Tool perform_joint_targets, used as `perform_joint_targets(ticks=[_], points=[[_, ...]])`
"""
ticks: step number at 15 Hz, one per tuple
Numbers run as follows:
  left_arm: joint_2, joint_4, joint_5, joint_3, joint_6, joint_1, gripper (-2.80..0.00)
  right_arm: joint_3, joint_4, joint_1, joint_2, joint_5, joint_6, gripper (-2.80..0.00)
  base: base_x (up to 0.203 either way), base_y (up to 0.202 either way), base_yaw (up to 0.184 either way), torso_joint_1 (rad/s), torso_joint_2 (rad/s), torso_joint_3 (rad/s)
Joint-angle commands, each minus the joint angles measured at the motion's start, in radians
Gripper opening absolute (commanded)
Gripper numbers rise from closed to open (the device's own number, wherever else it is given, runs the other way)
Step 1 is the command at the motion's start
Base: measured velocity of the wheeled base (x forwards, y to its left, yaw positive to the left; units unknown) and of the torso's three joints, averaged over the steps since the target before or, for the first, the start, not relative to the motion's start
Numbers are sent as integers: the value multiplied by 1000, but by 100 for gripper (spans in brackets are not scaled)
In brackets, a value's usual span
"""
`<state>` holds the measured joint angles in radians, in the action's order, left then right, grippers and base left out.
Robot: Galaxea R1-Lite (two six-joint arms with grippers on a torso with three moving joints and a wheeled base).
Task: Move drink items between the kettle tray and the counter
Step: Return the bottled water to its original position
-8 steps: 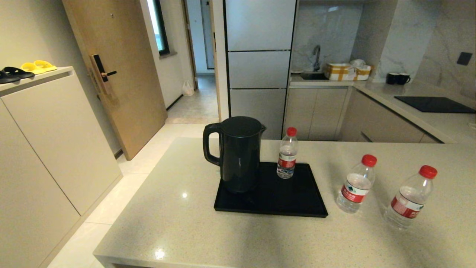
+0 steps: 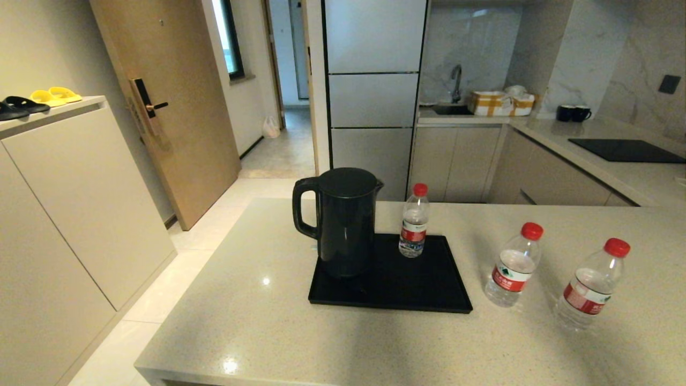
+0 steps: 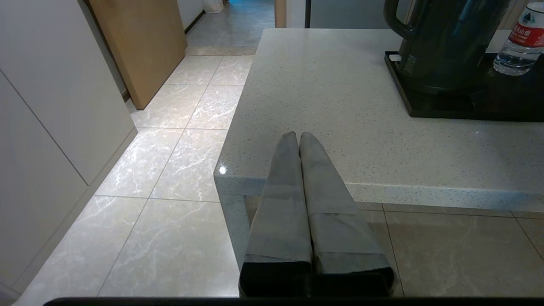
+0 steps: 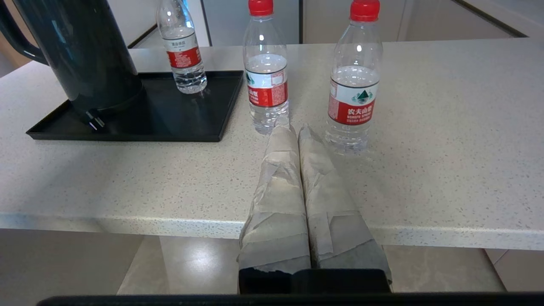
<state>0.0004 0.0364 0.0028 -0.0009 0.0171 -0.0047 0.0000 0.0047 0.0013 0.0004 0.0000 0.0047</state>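
The black kettle [image 2: 343, 220] stands on the left of the black kettle tray [image 2: 423, 284], with one red-capped water bottle [image 2: 414, 228] at the tray's far right. Two more bottles stand on the beige counter [image 2: 268, 321] right of the tray: one [image 2: 513, 265] nearer it, one [image 2: 589, 284] further right. Neither arm shows in the head view. My left gripper [image 3: 297, 135] is shut and empty, held before the counter's near left corner. My right gripper [image 4: 295, 127] is shut and empty, low at the counter's front edge, pointing between the two counter bottles [image 4: 267, 72] [image 4: 355, 80].
Behind the counter run a grey worktop with a sink [image 2: 453, 109], patterned boxes [image 2: 501, 103], two black mugs [image 2: 573, 112] and a black hob [image 2: 624, 150]. A wooden door [image 2: 161, 107] and pale cabinet [image 2: 69, 203] stand on the left across tiled floor [image 3: 170, 170].
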Motion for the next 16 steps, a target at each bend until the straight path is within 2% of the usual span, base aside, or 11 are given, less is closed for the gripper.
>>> perform_joint_targets(ticks=[1, 3, 4, 5, 7, 9, 10, 11, 13, 16], points=[[0, 0, 0, 1, 0, 0, -280, 0, 3, 0, 3, -1, 2, -280, 0, 0, 0, 0, 0, 0], [0, 0, 0, 0, 0, 0, -280, -50, 40, 0, 18, -8, -2, -280, 0, 0, 0, 0, 0, 0], [-1, 0, 0, 0, -1, 0, -280, -127, 57, 0, 68, -11, 12, -280, 0, 0, 0, 0, 0, 0], [-1, 0, 0, 1, 0, 0, -280, -234, 66, 0, 147, -14, 61, -280, 0, 0, 0, 0, 0, 0], [-1, 0, 0, 0, 0, 0, -280, -547, 128, -1, 372, -16, 160, -280, 0, 0, 0, 0, 0, 0], [0, 0, 0, 1, -1, 0, -280, -808, 314, 11, 581, 11, 184, -280, 0, 0, 0, 0, 0, 0], [-1, 0, 0, -1, 0, 0, -280, -872, 373, 20, 635, 43, 181, -280, 0, 0, 0, 0, 0, 0], [0, 0, 0, 1, 0, 0, -280, -900, 406, 28, 662, 79, 167, -280, 0, 0, 0, 0, 0, 0], [-2, 0, 0, 1, 0, 0, -280, -831, 368, 40, 739, 133, 122, -280, 0, 0, 0, 0, 0, 0], [-1, 0, 0, 0, -1, 0, -280, -546, 92, 65, 1029, 193, 66, -280, 0, 0, 0, 0, 0, 0]])
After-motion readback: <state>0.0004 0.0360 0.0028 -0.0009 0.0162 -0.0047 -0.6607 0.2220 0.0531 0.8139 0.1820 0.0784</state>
